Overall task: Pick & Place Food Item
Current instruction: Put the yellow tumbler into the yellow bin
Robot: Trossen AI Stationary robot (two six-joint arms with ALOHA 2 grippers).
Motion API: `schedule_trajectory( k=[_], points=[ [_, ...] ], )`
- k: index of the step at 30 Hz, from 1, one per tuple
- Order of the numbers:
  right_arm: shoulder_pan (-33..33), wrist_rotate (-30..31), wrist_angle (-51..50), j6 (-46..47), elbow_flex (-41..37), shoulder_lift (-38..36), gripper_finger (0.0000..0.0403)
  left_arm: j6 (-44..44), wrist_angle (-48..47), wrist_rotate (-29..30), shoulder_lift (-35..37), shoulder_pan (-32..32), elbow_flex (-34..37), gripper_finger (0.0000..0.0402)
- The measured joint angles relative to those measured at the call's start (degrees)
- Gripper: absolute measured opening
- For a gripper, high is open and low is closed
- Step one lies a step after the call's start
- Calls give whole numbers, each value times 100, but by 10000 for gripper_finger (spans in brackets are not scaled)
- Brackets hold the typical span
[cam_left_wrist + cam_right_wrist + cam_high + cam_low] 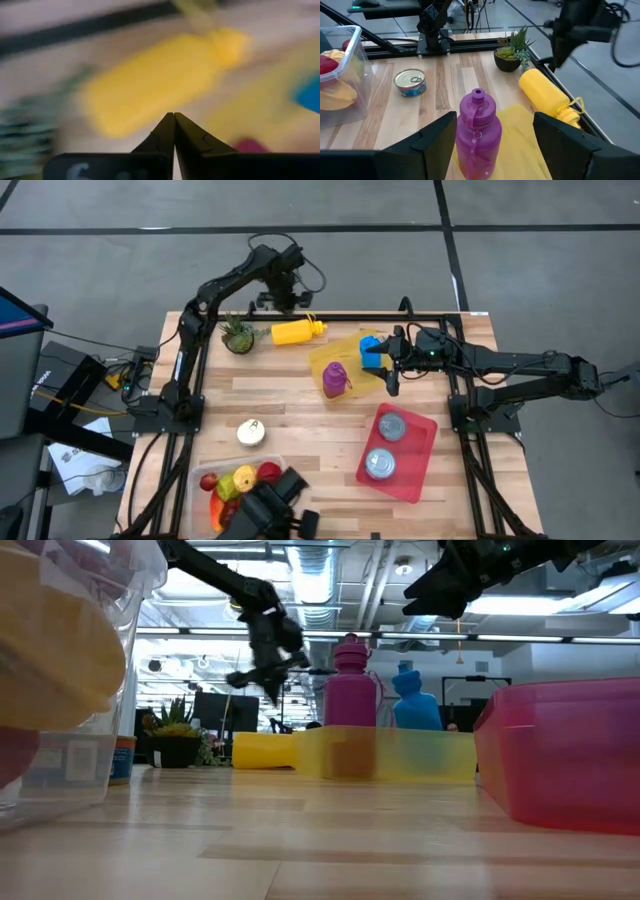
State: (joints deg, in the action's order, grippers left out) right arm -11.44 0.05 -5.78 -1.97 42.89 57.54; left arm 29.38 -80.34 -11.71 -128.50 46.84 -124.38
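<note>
A purple bottle [478, 131] is seen upright between the open jaws, a yellow bottle [546, 96] lying beside it.

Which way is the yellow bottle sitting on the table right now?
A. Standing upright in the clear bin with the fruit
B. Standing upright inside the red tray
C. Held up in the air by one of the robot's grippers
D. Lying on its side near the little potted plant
D: the yellow bottle lies flat on the wooden table, just beside the potted plant, with no gripper holding it.
</note>
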Motion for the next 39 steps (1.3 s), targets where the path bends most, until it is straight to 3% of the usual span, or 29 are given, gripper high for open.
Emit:
schedule_trajectory(
  k=[3,6,10,14,20,25,39],
  points=[
    [-4,-2,2,-16,0,0,255,439,702,-435,19,-275,0,0],
    [2,-1,4,-66,0,0,255,885,1433,-412,19,-562,0,0],
    [2,-2,4,-103,0,0,255,1324,1847,625,-103,-819,23,0],
    [3,-2,-2,-141,0,0,255,1763,2009,1240,-156,-800,256,0],
    [11,-4,-28,-217,0,0,255,2158,2179,1613,-152,-754,258,0],
    [13,-4,-37,-256,0,0,255,2212,2036,1780,-152,-729,258,0],
    [13,-24,-59,-254,0,-35,255,1582,345,1554,-145,-829,315,0]
  ],
)
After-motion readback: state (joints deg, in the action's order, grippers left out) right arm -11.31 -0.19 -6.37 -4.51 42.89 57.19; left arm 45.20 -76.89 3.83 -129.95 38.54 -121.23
